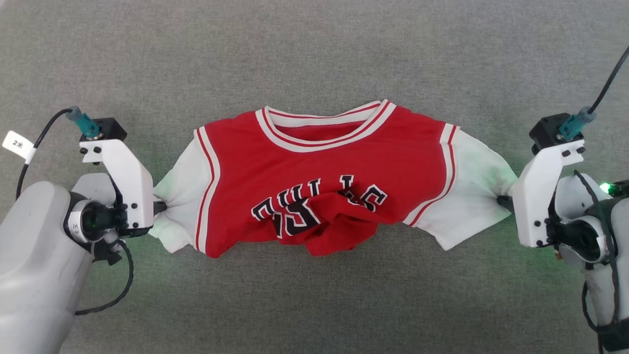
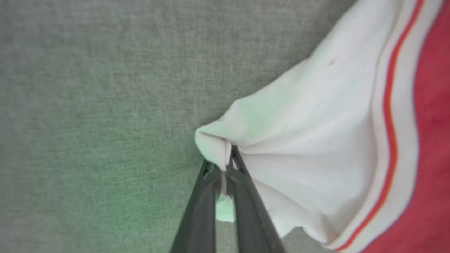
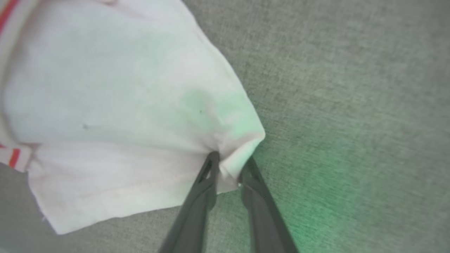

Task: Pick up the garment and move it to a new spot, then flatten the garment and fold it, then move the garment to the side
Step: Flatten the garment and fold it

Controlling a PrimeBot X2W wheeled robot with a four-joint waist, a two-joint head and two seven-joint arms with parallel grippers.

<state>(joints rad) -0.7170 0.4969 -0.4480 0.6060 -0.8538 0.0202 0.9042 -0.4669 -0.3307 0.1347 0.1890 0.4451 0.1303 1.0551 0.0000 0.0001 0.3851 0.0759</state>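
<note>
So the red white-sleeved jersey shirt (image 1: 324,167) is stretched sideways across frame centre over the grey fabric surface (image 1: 314,49), sleeve tips pinched tight by the left gripper (image 1: 159,207) mid-left and the right gripper (image 1: 502,200) mid-right.

The head camera looks straight down on the whole garment (image 1: 324,167) from high up. Each wrist camera sits close, looking along the left gripper (image 2: 221,158) or right gripper (image 3: 230,158) at one sleeve end (image 2: 274,133), seen from above too.
</note>
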